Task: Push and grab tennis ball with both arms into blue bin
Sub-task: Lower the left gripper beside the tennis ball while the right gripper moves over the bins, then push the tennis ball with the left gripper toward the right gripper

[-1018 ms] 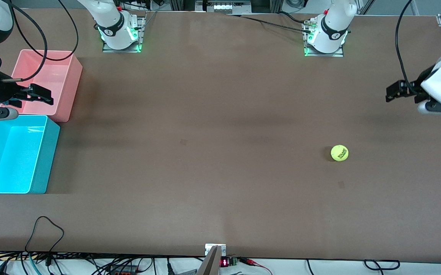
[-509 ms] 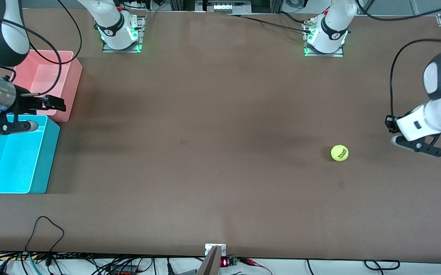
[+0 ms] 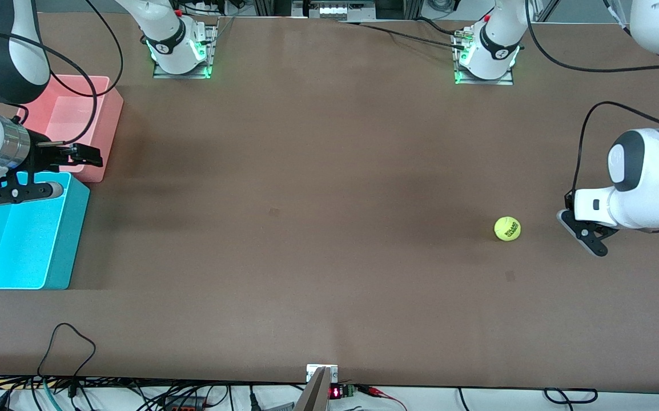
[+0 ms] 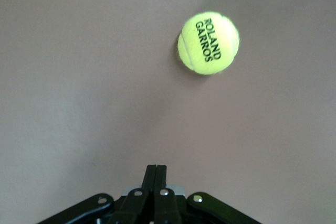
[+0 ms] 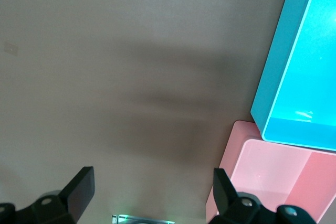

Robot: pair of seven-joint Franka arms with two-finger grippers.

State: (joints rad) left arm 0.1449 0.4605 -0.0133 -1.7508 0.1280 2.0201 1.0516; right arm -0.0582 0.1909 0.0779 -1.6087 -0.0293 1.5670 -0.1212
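Out toward the left arm's end of the tabletop [image 3: 329, 171] sits the tennis ball [image 3: 507, 228], alone on the brown surface, black lettering facing up. Just beside it, closer to that end of the table, the left claw [image 4: 155, 174] is down low, its fingers pressed tight together with nothing between them, tips aimed at the ball but clear of it. Well apart, at the right arm's end, the blue bin [image 3: 55, 274] stands open-topped, with the pink bin [image 3: 113, 114] touching it, farther from the front camera. Right claw [image 3: 81, 153] hangs over the seam where those two bins meet, fingers [image 5: 79, 187] spread wide and holding nothing.
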